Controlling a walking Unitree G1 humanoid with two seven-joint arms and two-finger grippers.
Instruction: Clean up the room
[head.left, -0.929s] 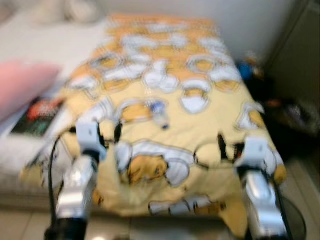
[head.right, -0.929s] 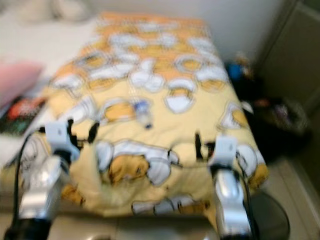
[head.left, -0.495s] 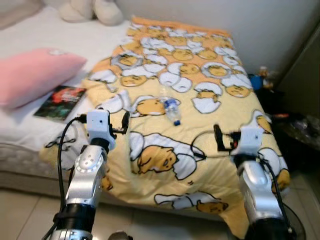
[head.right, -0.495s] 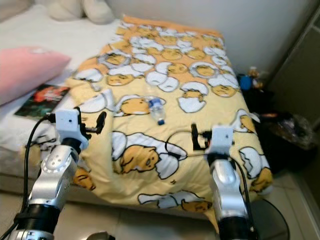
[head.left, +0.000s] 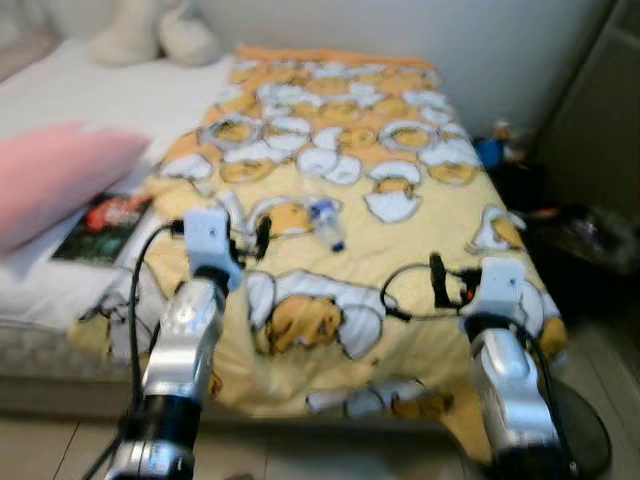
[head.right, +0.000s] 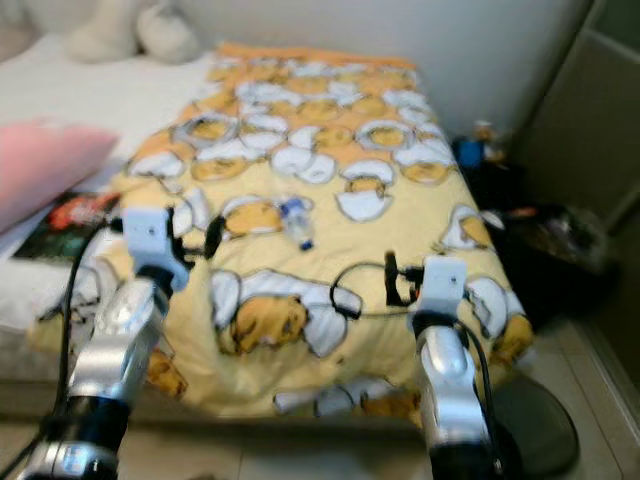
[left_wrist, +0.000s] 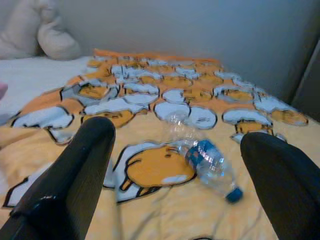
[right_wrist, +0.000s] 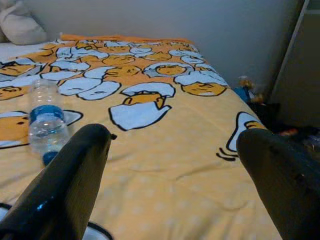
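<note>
Floor: tiled strip nearest me, below the foot of the bed (head.left: 40, 345); a dark round base (head.left: 585, 440) sits at near right.
L arm: I've got it raised over the near-left part of the blanket; left gripper (left_wrist: 175, 165) has fingers (left_wrist: 75, 170) spread wide w/ nothing between them, pointing toward the bottle.
R arm: up over the near-right of the blanket; right gripper (right_wrist: 170, 170) also spread wide & empty, hovering above the fabric.
Blanket (head.left: 420, 270): yellow/orange w/ egg-cartoon print, covers the right half of the bed & hangs over its near edge.
Bottle (head.left: 326, 222): clear plastic, blue label & blue cap, lying on its side mid-blanket, just beyond the left gripper & to the far left of the right one; not touched by either.
Book (head.left: 102, 214): dark cover w/ red, flat on the white sheet at left, just beside the blanket edge.
Pillow (head.left: 60, 175): pink, left edge of bed, just beyond the book.
R side of bed: dark clutter on the floor by a cabinet; a small blue item (head.left: 490, 150) farther back; can't make out details, blurry.
Far end: pale plush toy (head.left: 155, 35) at the far left of the bed, against the wall.
</note>
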